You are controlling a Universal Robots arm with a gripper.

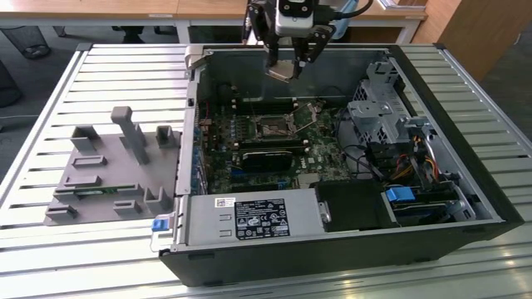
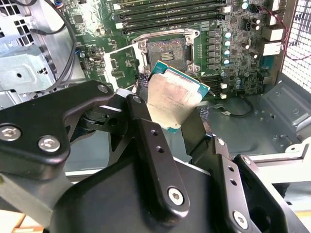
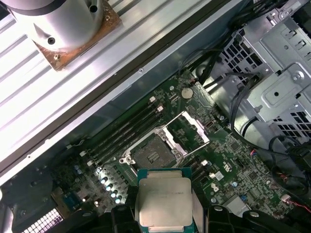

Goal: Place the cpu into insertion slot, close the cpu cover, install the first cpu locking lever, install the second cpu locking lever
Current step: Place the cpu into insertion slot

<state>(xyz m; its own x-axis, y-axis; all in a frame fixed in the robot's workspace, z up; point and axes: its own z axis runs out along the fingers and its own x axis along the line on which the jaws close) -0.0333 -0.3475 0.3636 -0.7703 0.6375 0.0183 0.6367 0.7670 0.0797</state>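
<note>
Case: insertion slot empty, cpu cover open | gripper upper centre, exterior view: jaws pinching cpu above case.

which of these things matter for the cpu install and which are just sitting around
In the job: gripper shut on the cpu; insertion slot, empty; cpu cover, flipped open.
Lying about: grey parts tray; power supply; memory slots; drive cage.
</note>
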